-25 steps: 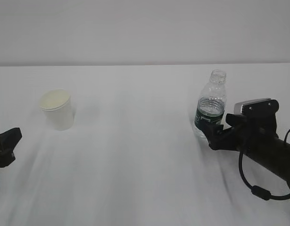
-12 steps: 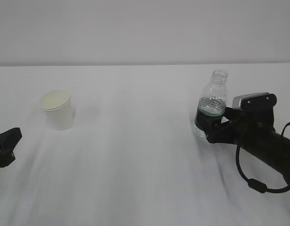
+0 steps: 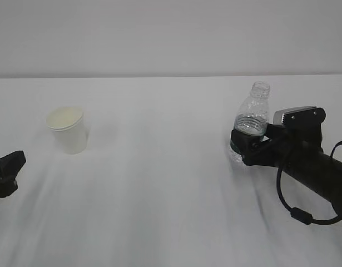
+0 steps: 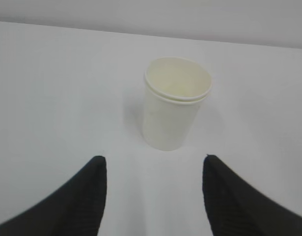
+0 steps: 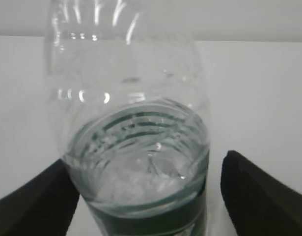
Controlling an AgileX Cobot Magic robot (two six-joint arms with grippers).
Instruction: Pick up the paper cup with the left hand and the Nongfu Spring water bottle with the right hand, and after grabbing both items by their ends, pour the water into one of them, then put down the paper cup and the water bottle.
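Observation:
The paper cup (image 3: 67,129) is small and white and stands upright on the left of the table. In the left wrist view the paper cup (image 4: 173,110) is ahead of my left gripper (image 4: 153,160), apart from it. That gripper is open with nothing between its black fingers (image 4: 84,196). The Nongfu Spring water bottle (image 3: 250,118) is clear and uncapped with a dark green band, and stands upright on the right. My right gripper (image 3: 241,146) straddles its lower part. Its jaws are open, with a gap showing beside the right finger (image 5: 259,196). Water (image 5: 136,184) fills the Nongfu Spring water bottle (image 5: 131,123) to about the band.
The white table (image 3: 159,194) stretches between cup and bottle, with a pale wall behind it. My left gripper (image 3: 5,172) sits low at the left edge. The right arm's black cable (image 3: 296,211) loops down at the right.
My right gripper has moved slightly toward the back, so its fingers now flank the bottle's lower part. The left gripper and the cup have not moved.

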